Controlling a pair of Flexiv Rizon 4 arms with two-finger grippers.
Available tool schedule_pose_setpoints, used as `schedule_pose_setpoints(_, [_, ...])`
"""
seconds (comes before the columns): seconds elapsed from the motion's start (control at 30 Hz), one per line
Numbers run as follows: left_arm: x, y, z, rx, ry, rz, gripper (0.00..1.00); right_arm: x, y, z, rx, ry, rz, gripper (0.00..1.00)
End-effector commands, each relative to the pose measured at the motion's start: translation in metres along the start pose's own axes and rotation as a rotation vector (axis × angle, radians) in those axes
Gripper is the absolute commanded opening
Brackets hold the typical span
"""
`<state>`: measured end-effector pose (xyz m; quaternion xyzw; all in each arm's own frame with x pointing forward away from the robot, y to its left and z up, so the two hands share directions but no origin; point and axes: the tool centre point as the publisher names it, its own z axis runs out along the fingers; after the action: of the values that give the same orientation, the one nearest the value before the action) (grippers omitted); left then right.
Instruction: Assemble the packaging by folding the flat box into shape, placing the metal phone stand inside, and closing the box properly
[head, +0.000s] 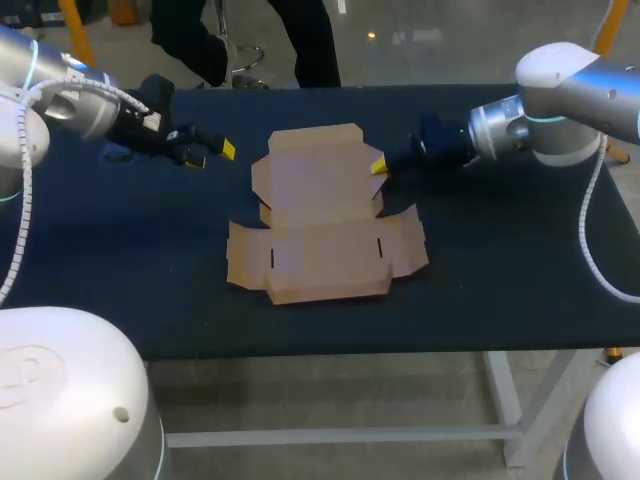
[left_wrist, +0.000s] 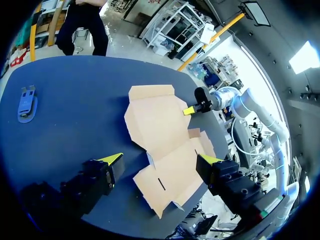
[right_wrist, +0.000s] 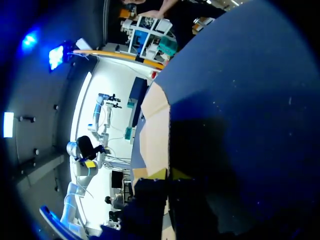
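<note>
A flat brown cardboard box (head: 320, 215) lies unfolded in the middle of the dark table, also seen in the left wrist view (left_wrist: 160, 135) and the right wrist view (right_wrist: 155, 125). My left gripper (head: 210, 155) hovers left of the box's far part, open wide and empty (left_wrist: 160, 161). My right gripper (head: 380, 166) is shut, its yellow tips at the far right edge of the box (left_wrist: 189, 110) (right_wrist: 167, 175). Whether cardboard is pinched between them does not show. A bluish phone stand (left_wrist: 26, 105) lies flat on the table, far to the left of the box.
The dark table (head: 500, 260) has bare cloth to the left, right and front of the box. A small flap (head: 402, 216) at the box's right side stands slightly raised.
</note>
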<state>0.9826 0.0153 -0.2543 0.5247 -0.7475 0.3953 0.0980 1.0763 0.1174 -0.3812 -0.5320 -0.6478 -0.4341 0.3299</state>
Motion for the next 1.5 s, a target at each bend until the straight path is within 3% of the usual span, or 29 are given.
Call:
schedule_pose_setpoints(0.03, [0.000, 0.000, -0.001, -0.004, -0.002, 0.000, 1.00, 0.000, -0.001, 0.001, -0.008, 0.014, -0.012, 0.00])
schedule_pose_setpoints(0.17, [-0.002, 0.002, -0.001, 0.048, 0.050, 0.037, 1.00, 0.010, -0.006, -0.002, -0.055, 0.028, -0.103, 0.00])
schedule_pose_setpoints(0.43, [-0.011, 0.002, 0.001, 0.122, 0.068, 0.101, 1.00, 0.034, -0.007, -0.014, -0.121, 0.062, -0.239, 0.00])
schedule_pose_setpoints(0.67, [-0.012, -0.004, 0.011, 0.152, 0.021, 0.167, 1.00, 0.046, -0.002, -0.014, -0.123, 0.069, -0.303, 0.00])
schedule_pose_setpoints(1.5, [-0.022, -0.030, 0.036, 0.262, 0.180, 0.351, 1.00, 0.069, 0.009, -0.017, -0.205, 0.146, -0.483, 0.00])
